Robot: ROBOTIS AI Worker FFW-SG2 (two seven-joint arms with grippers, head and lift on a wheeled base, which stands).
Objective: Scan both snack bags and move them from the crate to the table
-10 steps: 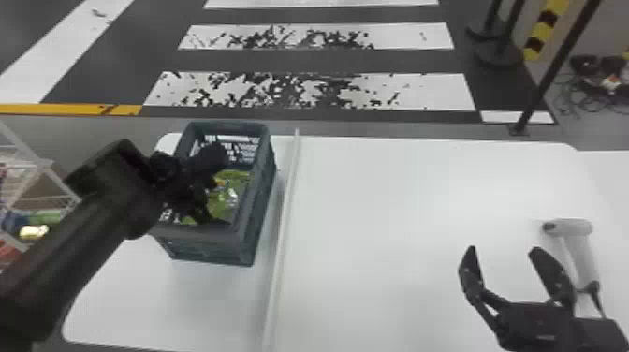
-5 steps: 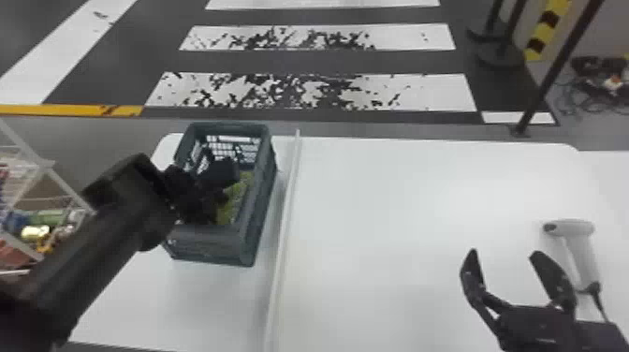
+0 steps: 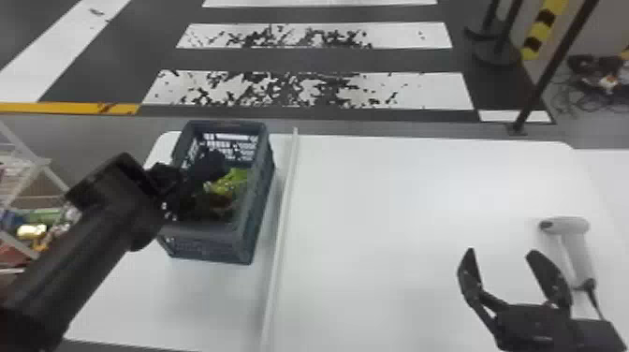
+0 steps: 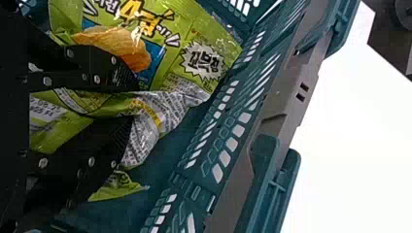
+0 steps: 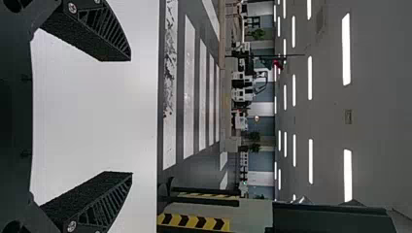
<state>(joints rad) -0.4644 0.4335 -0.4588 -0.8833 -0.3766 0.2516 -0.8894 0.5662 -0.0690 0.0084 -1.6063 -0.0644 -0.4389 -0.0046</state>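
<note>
My left gripper point(image 3: 199, 182) reaches down inside the crate point(image 3: 241, 227). In the left wrist view my left gripper point(image 4: 127, 104) has its fingers drawn close on crumpled green and silver film of a snack bag point(image 4: 163, 114). A green printed face with a chip picture point(image 4: 194, 46) lies beside it; whether this belongs to a second bag I cannot tell. Some green packaging point(image 3: 229, 182) shows in the crate in the head view. My right gripper point(image 3: 501, 276) stands open over the table, near the scanner point(image 3: 573, 248); its fingers are apart in the right wrist view point(image 5: 131, 116).
A thin white strip point(image 3: 281, 229) runs along the white table point(image 3: 398, 210), just right of the crate. The scanner's cable trails toward the near right edge. A shelf with goods point(image 3: 35, 215) stands at the far left. Posts stand on the floor beyond the table.
The left gripper went from over the crate's left and near part to deeper over the bags, covering more of the green packaging. The right gripper has stayed almost still.
</note>
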